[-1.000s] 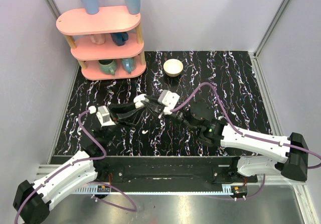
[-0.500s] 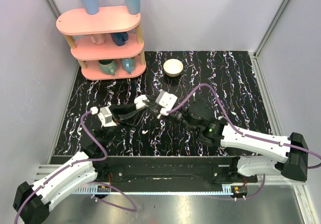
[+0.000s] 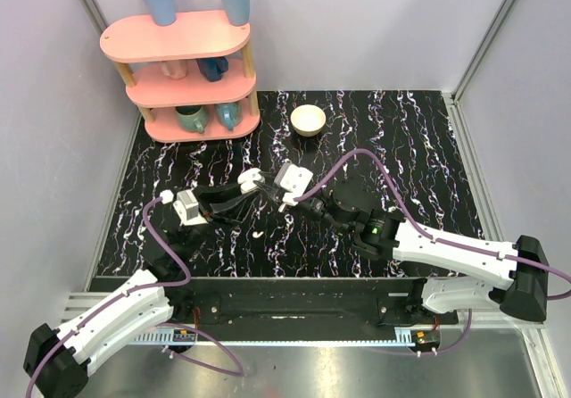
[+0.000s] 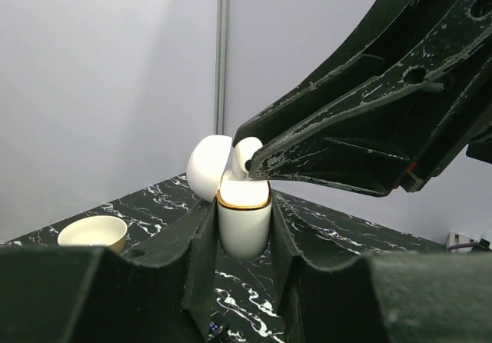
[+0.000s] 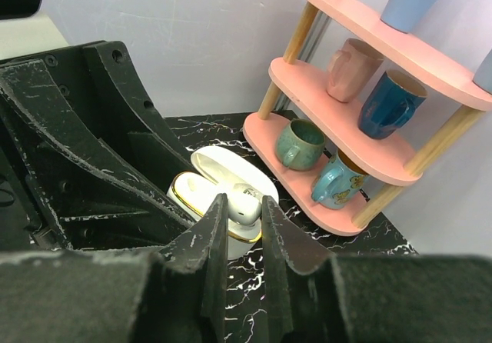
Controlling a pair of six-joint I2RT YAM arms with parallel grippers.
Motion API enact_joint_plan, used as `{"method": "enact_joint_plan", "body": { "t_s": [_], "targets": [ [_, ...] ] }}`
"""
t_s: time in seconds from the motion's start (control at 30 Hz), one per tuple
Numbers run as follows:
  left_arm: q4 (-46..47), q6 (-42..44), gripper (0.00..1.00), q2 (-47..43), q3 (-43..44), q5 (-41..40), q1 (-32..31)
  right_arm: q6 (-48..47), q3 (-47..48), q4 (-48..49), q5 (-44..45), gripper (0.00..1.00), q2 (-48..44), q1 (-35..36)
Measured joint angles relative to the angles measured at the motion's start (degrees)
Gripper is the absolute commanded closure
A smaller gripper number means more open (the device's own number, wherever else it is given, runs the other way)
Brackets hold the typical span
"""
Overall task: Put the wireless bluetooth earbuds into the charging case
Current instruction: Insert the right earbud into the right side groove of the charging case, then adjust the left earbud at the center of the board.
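Observation:
My left gripper (image 4: 243, 231) is shut on the charging case (image 4: 244, 221), a white box with a gold rim, and holds it upright above the table with its lid (image 4: 209, 166) open. My right gripper (image 5: 244, 214) is shut on one white earbud (image 5: 247, 201) and holds it at the case's open top (image 5: 191, 192); the earbud also shows in the left wrist view (image 4: 245, 154). In the top view the two grippers meet at the case (image 3: 252, 183) mid-table. A second small white earbud (image 3: 257, 235) lies on the table just in front of them.
A small cream bowl (image 3: 308, 119) stands behind the grippers. A pink three-tier shelf (image 3: 183, 68) with mugs and blue cups fills the back left corner. The black marble table (image 3: 419, 148) is walled at the back and both sides.
My right gripper has crept a little to the left with the earbud, closing on the open case. My left gripper still holds the case in about the same place.

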Motion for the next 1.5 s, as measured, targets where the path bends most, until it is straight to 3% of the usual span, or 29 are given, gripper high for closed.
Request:
{"method": "enact_joint_plan", "body": {
  "t_s": [0.17, 0.43, 0.53, 1.13, 1.5],
  "targets": [
    [0.0, 0.0, 1.0, 0.0, 0.0, -0.1, 0.0, 0.1, 0.2, -0.6, -0.1, 0.84, 0.0, 0.0],
    [0.1, 0.2, 1.0, 0.0, 0.0, -0.1, 0.0, 0.9, 0.4, -0.7, 0.6, 0.52, 0.0, 0.0],
    [0.4, 0.6, 1.0, 0.0, 0.0, -0.2, 0.0, 1.5, 0.6, -0.5, 1.0, 0.45, -0.1, 0.0],
    [3.5, 2.8, 1.0, -0.3, -0.6, -1.6, 0.0, 8.1, 0.2, -0.1, 1.2, 0.37, -5.7, 0.0],
    [-0.8, 7.9, 1.0, -6.5, -0.7, -5.6, 0.0, 14.5, -5.5, -1.3, 16.4, 0.34, -11.7, -0.9]
  ]
}}
